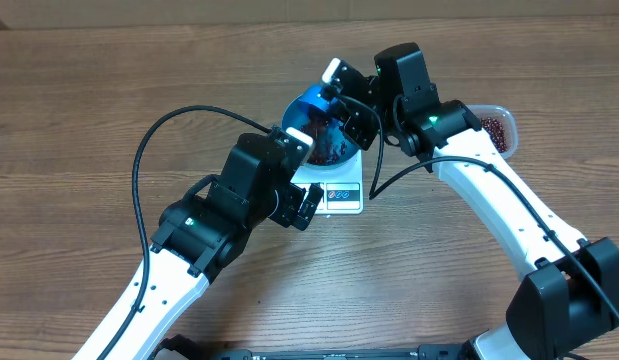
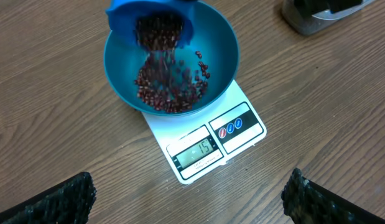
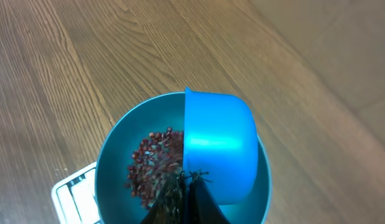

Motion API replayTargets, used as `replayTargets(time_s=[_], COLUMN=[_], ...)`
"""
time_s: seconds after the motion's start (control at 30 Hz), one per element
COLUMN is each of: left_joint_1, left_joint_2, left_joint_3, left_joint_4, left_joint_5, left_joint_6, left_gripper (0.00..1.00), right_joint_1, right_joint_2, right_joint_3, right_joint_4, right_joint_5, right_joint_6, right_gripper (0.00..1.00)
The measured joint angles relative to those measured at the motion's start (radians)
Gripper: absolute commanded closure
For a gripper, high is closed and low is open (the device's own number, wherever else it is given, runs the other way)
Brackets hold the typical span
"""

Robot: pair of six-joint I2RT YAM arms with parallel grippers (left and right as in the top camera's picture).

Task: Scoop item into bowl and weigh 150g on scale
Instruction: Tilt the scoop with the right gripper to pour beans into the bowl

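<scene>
The wooden table (image 1: pixel 109 100) spreads under both my arms. In its back right part stands the clear plastic tub (image 1: pixel 497 128), with a layer of dark red-brown beans showing in it, well apart from the rest.

Near the middle of the table lies the white scale (image 2: pixel 204 146), its display and buttons facing my left wrist camera; digits are lit, but I cannot read them surely. The round blue bowl (image 2: pixel 220 50) sits on the scale's platform and covers most of it.

My right claw (image 3: pixel 187 180) is clenched on the small blue scoop (image 3: pixel 220 146), held above the bowl's far rim and tipped mouth-down toward the bowl's inside. My left claw (image 2: pixel 189 199) hangs released, fingers spread wide, high over the scale's front edge, touching nothing.

The beans (image 2: pixel 167 87) form a loose pile on the bowl's bottom, a few strays on its wall. More fill the scoop's mouth, blurred between scoop and pile.
</scene>
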Motion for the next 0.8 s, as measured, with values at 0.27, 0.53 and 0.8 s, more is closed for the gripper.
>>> replayTargets(time_s=[0.27,0.53,0.8], left_joint_1=[0.0,0.0,0.0], left_joint_2=[0.0,0.0,0.0], left_joint_3=[0.0,0.0,0.0], left_joint_4=[0.0,0.0,0.0], left_joint_5=[0.0,0.0,0.0], left_joint_6=[0.0,0.0,0.0], left_gripper=[0.0,0.0,0.0], right_joint_1=[0.0,0.0,0.0], right_joint_2=[0.0,0.0,0.0], right_joint_3=[0.0,0.0,0.0], right_joint_4=[0.031,0.031,0.032], right_joint_5=[0.0,0.0,-0.007], right_joint_6=[-0.054,-0.119,-0.041], right_gripper=[0.96,0.96,0.96])
